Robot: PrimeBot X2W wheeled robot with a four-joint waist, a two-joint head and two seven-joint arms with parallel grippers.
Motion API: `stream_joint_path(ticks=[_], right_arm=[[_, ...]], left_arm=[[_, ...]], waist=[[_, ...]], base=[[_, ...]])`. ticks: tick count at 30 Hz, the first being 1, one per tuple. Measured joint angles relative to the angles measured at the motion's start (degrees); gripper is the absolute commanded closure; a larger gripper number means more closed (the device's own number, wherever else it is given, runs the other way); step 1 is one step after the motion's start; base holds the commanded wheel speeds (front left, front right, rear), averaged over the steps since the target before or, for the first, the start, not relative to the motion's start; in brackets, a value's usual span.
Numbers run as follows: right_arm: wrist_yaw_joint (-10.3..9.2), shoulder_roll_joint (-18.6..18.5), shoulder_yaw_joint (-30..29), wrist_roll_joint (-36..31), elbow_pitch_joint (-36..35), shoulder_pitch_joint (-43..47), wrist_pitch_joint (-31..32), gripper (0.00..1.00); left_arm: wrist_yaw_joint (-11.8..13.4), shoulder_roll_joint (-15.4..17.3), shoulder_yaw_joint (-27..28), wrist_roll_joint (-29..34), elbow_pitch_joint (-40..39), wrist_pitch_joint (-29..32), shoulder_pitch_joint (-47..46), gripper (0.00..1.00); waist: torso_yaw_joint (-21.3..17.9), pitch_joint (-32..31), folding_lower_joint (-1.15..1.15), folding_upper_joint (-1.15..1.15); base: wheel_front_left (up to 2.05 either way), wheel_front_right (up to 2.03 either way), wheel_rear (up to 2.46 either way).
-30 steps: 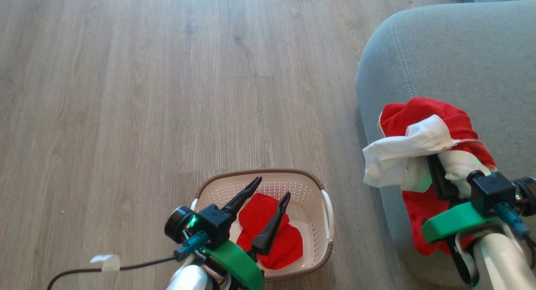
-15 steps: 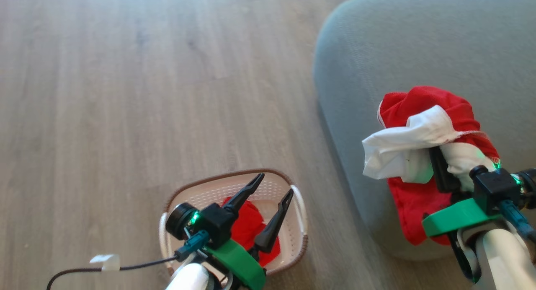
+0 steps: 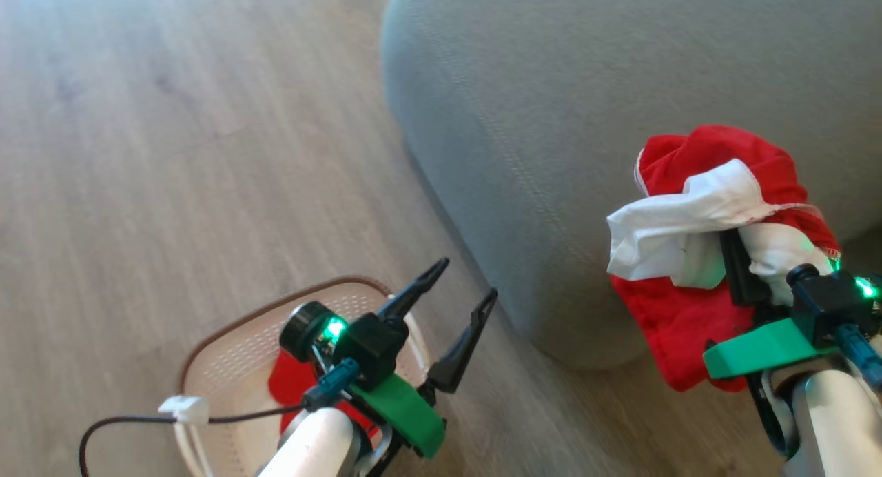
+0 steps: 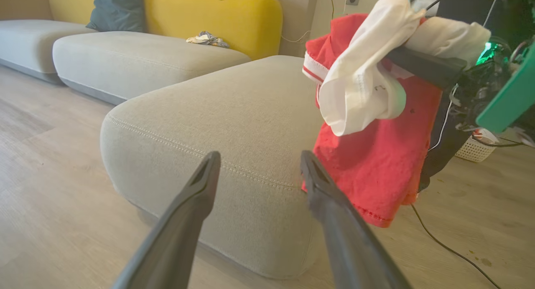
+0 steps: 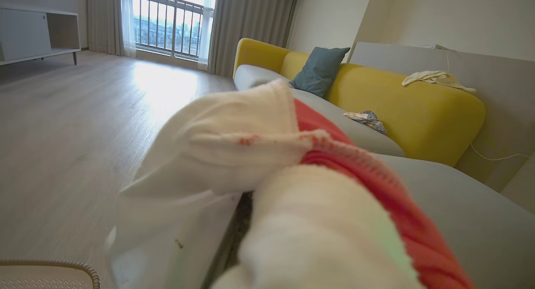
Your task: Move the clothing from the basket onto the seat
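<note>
One garment hangs lengthwise down | right jaws clamp it | left jaws apart

Bright red garment with white folds and pale hems; grey-green seat; cream perforated basket, brown rim; pale wood-grain floor.

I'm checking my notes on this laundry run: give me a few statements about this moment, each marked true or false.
1. The right gripper is shut on the red-and-white garment. True.
2. The left gripper holds the plain red garment. False: it is open and empty; that garment lies in the basket.
3. The red-and-white garment rests flat on the seat. False: it hangs from the right gripper by the seat's edge.
4. The basket stands on the wood floor. True.
</note>
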Motion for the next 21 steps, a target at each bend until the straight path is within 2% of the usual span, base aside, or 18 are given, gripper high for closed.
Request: stream_joint_path(ticks=[4, 12, 17, 21], right_arm=[[0.0, 0.7, -1.2, -0.4, -0.4, -0.1, 0.0, 1.0], [0.0, 1.9, -4.2, 0.1, -1.3, -0.3, 0.0, 1.0], [0.0, 1.2, -4.8, 0.1, -1.9, -2.6, 0.0, 1.0], [0.0, -1.9, -6.3, 0.2, -2.3, -7.6, 0.0, 1.0]], left_arm=[[0.4, 0.0, -0.6, 0.8, 0.2, 0.0, -0.4, 0.0], [-0.1, 0.0, -2.1, 1.5, 2.0, 0.0, -2.1, 0.0], [-0.2, 0.0, -2.1, 2.2, 2.0, 0.0, -2.5, 0.0], [-0.2, 0.0, -1.9, 3.6, 2.0, 0.0, -2.6, 0.0]], waist=[[-3.0, 1.2, 0.0, 0.0], [-4.3, 3.2, 0.0, 0.0], [-4.3, 3.8, 0.0, 0.0], [-4.1, 5.5, 0.0, 0.0]], base=[[0.0, 0.0, 0.0], [0.0, 0.0, 0.0], [0.0, 0.0, 0.0], [0.0, 0.0, 0.0]])
